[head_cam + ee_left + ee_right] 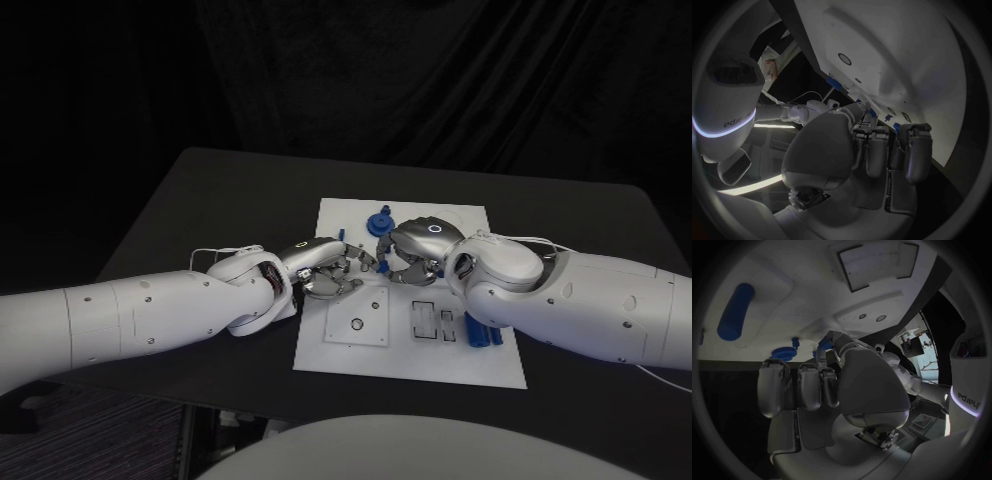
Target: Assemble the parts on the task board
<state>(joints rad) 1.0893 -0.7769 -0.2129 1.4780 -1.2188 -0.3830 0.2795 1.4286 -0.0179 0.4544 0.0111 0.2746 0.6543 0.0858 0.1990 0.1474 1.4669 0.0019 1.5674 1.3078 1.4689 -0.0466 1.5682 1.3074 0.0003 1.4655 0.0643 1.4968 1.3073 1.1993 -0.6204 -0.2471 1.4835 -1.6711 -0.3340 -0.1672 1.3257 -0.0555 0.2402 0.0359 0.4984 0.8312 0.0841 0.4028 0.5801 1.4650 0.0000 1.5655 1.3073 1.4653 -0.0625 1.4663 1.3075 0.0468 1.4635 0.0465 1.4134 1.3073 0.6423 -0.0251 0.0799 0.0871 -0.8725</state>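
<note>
Meeting over the task board (pixel 433 368), both robot hands, fingers curled.

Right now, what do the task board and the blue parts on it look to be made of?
Task board: looks like white matte plastic, flat and even, with clean cut-out slots; painted metal can't be ruled out. Blue part at the far end and blue cylinder: uniform solid colour, dull sheen, so probably moulded or printed plastic.
</note>
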